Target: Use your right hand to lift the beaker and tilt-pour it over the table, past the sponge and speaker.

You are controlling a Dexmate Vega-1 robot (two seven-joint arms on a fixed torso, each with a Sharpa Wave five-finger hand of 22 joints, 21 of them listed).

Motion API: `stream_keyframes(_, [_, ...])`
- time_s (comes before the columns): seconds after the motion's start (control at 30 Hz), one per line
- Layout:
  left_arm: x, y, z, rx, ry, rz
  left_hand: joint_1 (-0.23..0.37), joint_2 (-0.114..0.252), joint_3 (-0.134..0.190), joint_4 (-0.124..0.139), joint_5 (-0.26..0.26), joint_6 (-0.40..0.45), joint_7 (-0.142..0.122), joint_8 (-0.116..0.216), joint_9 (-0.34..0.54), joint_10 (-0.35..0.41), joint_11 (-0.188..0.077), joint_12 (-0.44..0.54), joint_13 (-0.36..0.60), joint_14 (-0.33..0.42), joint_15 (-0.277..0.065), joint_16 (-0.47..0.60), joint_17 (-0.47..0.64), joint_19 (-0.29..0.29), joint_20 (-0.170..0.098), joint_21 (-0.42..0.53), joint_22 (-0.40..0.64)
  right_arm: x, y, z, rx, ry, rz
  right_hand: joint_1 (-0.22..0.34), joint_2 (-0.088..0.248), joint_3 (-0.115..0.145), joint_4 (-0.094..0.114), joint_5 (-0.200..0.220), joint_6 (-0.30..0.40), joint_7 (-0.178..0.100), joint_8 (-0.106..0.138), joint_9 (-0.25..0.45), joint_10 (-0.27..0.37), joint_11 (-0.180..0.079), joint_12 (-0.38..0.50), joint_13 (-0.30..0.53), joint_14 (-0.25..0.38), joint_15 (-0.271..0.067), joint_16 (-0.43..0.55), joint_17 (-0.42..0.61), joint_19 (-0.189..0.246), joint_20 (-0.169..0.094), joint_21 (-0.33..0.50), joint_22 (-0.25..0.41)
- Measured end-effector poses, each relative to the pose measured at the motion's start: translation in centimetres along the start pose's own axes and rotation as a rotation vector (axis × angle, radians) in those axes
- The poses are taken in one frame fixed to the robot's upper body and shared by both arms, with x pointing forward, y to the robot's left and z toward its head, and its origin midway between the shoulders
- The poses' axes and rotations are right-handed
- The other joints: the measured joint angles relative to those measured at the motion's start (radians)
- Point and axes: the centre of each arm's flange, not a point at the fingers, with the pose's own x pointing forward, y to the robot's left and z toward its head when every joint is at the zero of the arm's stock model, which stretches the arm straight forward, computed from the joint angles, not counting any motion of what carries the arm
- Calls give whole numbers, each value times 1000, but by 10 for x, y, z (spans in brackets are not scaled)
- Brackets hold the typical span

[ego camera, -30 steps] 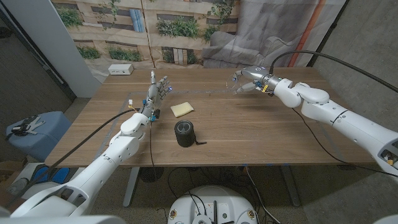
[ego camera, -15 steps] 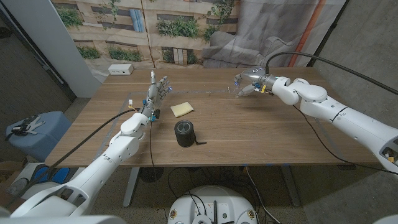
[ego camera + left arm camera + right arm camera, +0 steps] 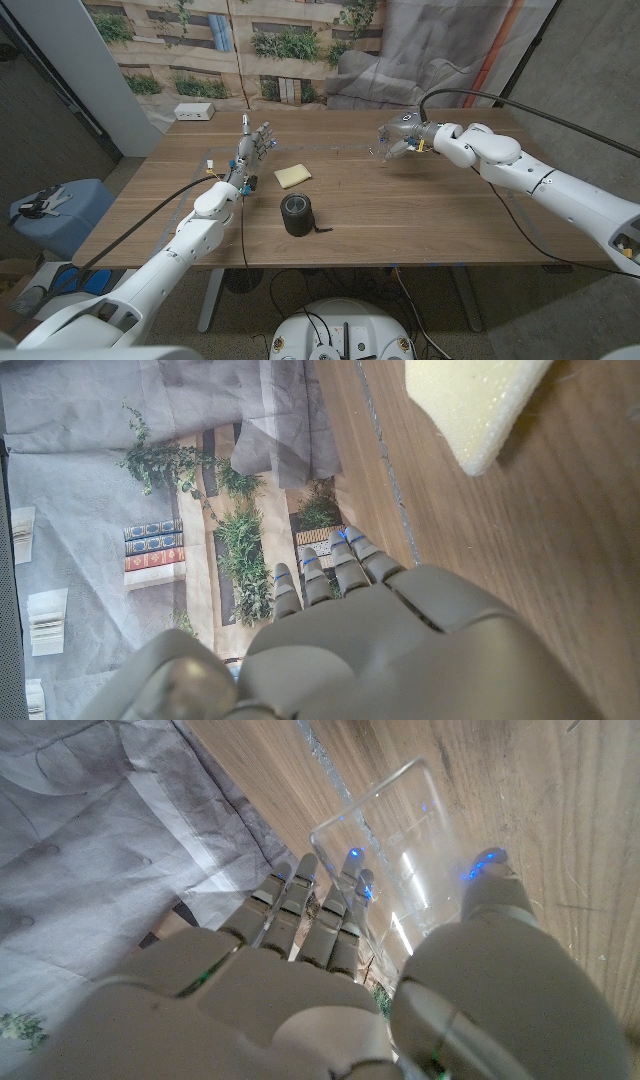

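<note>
My right hand (image 3: 400, 133) hovers over the far right part of the wooden table (image 3: 420, 215) and grips the clear beaker (image 3: 384, 143). In the right wrist view the beaker (image 3: 398, 848) is held between the fingers (image 3: 300, 910) and the thumb, tilted, its mouth turned away from the hand (image 3: 300, 990). The yellow sponge (image 3: 292, 175) lies mid-table, and the black cylindrical speaker (image 3: 297, 214) stands in front of it. My left hand (image 3: 256, 147) is held level left of the sponge, fingers pointing forward and apart, holding nothing. The left wrist view has that hand (image 3: 400, 650) near the sponge (image 3: 470, 400).
A white box (image 3: 194, 112) sits at the table's far left corner. A pale tape strip (image 3: 335, 150) runs across the table between the hands. A blue bin (image 3: 50, 212) stands on the floor to the left. A cloth backdrop hangs behind the table.
My right hand has drifted left and slightly down with the beaker, turning it further over. The left hand, sponge and speaker have stayed put.
</note>
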Motion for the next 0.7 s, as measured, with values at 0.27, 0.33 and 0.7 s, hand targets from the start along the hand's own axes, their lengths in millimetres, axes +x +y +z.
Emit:
stream_keyframes(0.27, [0, 0, 0, 0, 0, 0, 0, 0, 0, 0, 0, 0, 0, 0, 0, 0, 0, 0, 0, 0, 0, 0, 0, 0, 0, 0, 0, 4, 4, 2, -47, 1, 48, 0, 0, 0, -8, 0, 0, 0, 0, 3, 0, 0, 0, 1, 0, 0, 4, 0, 0, 0, 0, 0])
stream_keyframes(0.33, [0, 0, 0, 0, 0, 0, 0, 0, 0, 0, 0, 0, 0, 0, 0, 0, 0, 0, 0, 0, 0, 0, 0, 0, 0, 0, 0, 5, 5, 2, -56, 3, 57, 0, 0, 0, -8, 0, 0, 0, 6, 3, 0, 0, 0, 1, 0, 0, 4, 4, 0, 0, 0, 0])
stream_keyframes(0.7, [0, 0, 0, 0, 0, 0, 0, 0, 0, 0, 0, 0, 0, 0, 0, 0, 0, 0, 0, 0, 0, 0, 0, 0, 0, 0, 0, 11, 8, 4, -115, 4, 100, 0, 0, 0, -8, 8, 0, 0, 11, 8, 0, 0, -1, 6, 0, 0, 4, 2, 0, 0, 0, 0])
